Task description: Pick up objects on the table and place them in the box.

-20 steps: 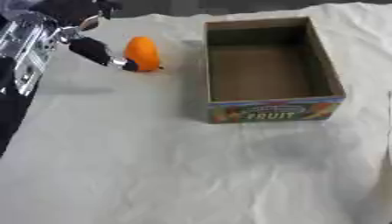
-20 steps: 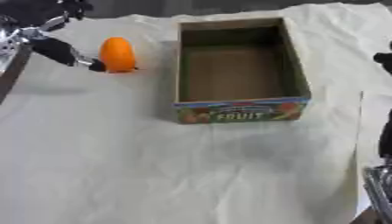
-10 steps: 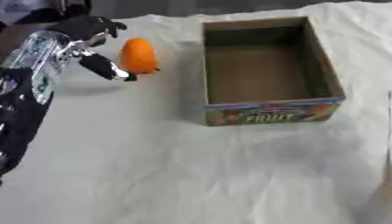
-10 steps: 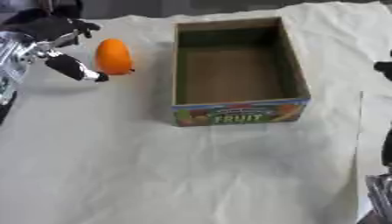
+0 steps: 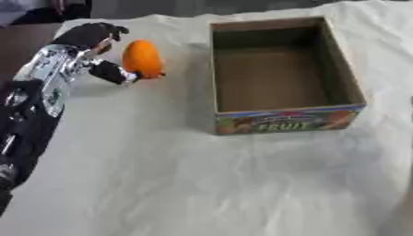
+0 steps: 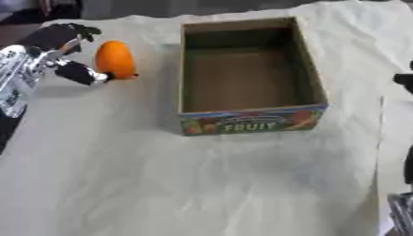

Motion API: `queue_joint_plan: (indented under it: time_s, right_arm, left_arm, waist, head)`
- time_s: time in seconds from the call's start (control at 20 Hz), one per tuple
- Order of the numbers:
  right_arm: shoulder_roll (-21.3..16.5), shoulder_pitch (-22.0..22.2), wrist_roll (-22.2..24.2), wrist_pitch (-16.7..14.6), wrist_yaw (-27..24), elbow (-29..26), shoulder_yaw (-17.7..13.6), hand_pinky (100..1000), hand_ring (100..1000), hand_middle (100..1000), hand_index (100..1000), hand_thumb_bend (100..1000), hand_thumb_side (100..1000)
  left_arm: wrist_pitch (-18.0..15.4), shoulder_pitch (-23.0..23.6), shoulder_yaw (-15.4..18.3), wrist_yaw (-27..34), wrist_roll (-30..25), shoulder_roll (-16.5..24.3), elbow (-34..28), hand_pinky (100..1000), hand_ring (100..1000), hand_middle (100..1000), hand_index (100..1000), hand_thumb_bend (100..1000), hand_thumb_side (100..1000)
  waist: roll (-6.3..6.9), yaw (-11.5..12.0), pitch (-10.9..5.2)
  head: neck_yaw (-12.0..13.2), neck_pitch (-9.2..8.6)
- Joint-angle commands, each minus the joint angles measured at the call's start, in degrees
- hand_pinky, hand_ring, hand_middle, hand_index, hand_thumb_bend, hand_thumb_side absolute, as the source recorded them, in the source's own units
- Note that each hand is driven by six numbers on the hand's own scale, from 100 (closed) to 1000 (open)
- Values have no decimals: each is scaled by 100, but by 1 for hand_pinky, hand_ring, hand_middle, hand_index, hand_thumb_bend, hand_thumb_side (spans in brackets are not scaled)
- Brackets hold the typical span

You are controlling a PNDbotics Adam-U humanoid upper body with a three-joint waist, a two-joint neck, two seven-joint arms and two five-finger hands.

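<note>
The robot's black left hand (image 5: 95, 50) reaches its open thumb and fingers toward a smooth orange oval fruit (image 5: 142, 58), at ten o'clock from the empty cardboard fruit box (image 5: 284, 120). The fruit looks light, rigid and slippery; gripping its middle seems best.

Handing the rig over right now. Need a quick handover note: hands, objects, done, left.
Left hand: at the far left of the table, fingers and thumb open beside the orange oval object, which looks still on the white cloth; grip not clearly closed.
Right hand: only a dark bit shows at the right edge; its state cannot be judged.
Brown cardboard box with the FRUIT label: centre right, open top, nothing inside.
Done: nothing boxed yet.
Left: close on the orange object, lift it, carry it right and set it in the box.
</note>
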Motion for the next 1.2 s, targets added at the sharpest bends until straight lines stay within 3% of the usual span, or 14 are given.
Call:
queue_joint_plan:
  time_s: [0.05, 0.2, 0.3, 0.5, 0.75, 0.95, 1.2]
  right_arm:
    - [-33, -44, 6, 24, 2, -117, 6, 855, 739, 592, 786, 100, 985]
    - [-8, -56, 9, 48, 0, -117, 19, 856, 740, 592, 786, 100, 985]
    - [4, -60, 2, 60, 0, -117, 21, 856, 740, 592, 786, 100, 983]
    - [30, -64, -8, 104, -3, -117, 30, 857, 740, 590, 785, 100, 981]
    - [52, -55, -30, 185, -4, -117, 38, 858, 741, 589, 781, 100, 979]
    - [59, -47, -13, 217, -17, -117, 57, 859, 741, 588, 777, 100, 979]
    - [60, -26, 14, 242, -37, -117, 57, 859, 741, 588, 776, 100, 980]
  left_arm:
    - [-9, -152, 92, -11, 34, 47, 24, 589, 668, 774, 966, 428, 374]
    - [-47, -159, 117, 143, 35, 7, 36, 567, 653, 769, 950, 291, 227]
    - [-29, -163, 124, 250, 75, -8, 31, 555, 648, 768, 946, 234, 180]
    - [24, -161, 134, 458, 100, -38, 78, 548, 648, 768, 943, 238, 214]
    - [72, -158, 133, 568, 245, -41, 61, 531, 637, 759, 813, 189, 151]
    - [136, -173, 138, 590, 498, -14, 14, 510, 615, 733, 693, 206, 116]
    - [190, -186, 113, 580, 837, 32, -99, 475, 590, 705, 616, 132, 100]
  waist:
    - [-6, -11, -87]
    - [-4, -22, -60]
    - [1, -40, -45]
    - [13, -93, -23]
    - [22, -92, -18]
    - [22, -62, -35]
    - [16, -14, -86]
  head:
    - [20, -87]
    - [28, -92]
    - [46, -105]
    - [81, -141]
    - [72, -108]
    - [59, -63]
    - [39, -6]
